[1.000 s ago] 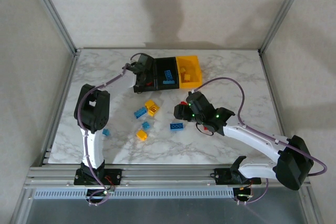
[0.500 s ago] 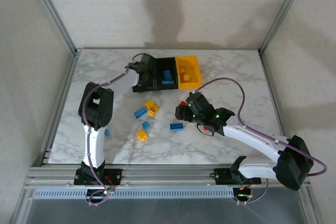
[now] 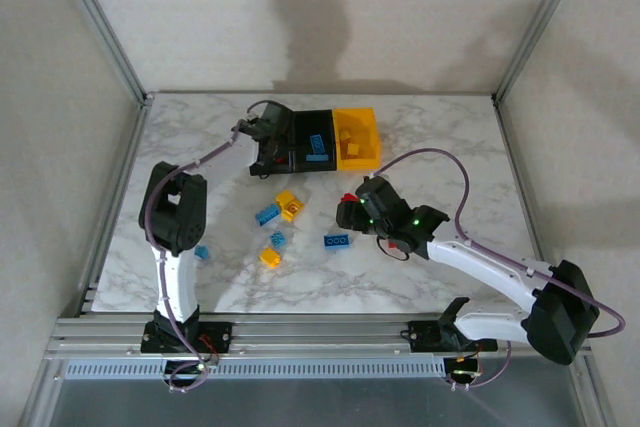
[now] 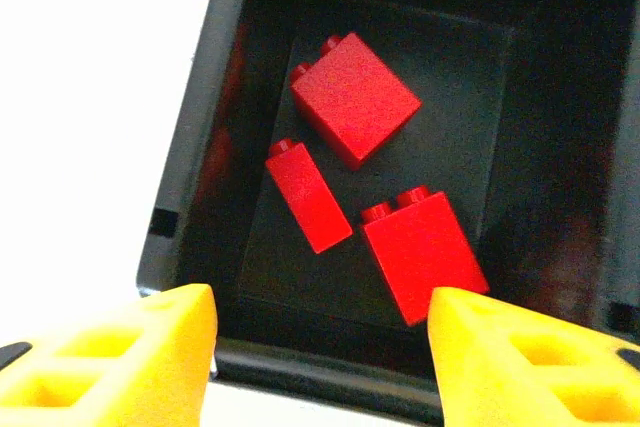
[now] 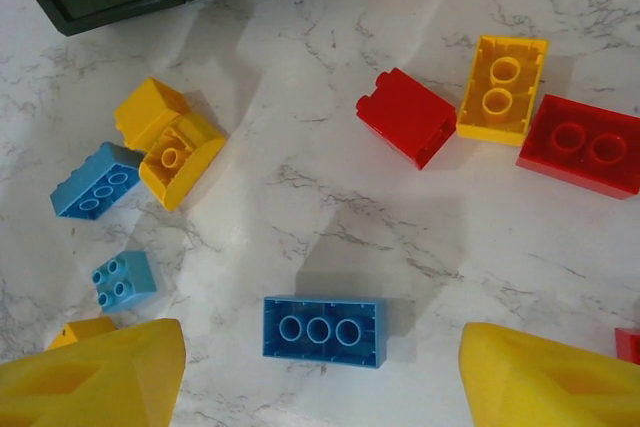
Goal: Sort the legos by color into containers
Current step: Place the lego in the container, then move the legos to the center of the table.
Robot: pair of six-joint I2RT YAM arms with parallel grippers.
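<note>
The containers stand in a row at the table's back: a black bin, a second black bin with blue legos, and a yellow bin. My left gripper hovers open over the first black bin, where three red legos lie. My right gripper is open well above the table. An upturned blue lego lies below its yellow fingers, touching neither.
Loose legos lie mid-table: a red one, a yellow one, another red, a yellow pair, blue ones and a yellow one.
The left gripper has stayed over the first black bin while its arm's elbow swung right, then back left. The right gripper has barely moved.
</note>
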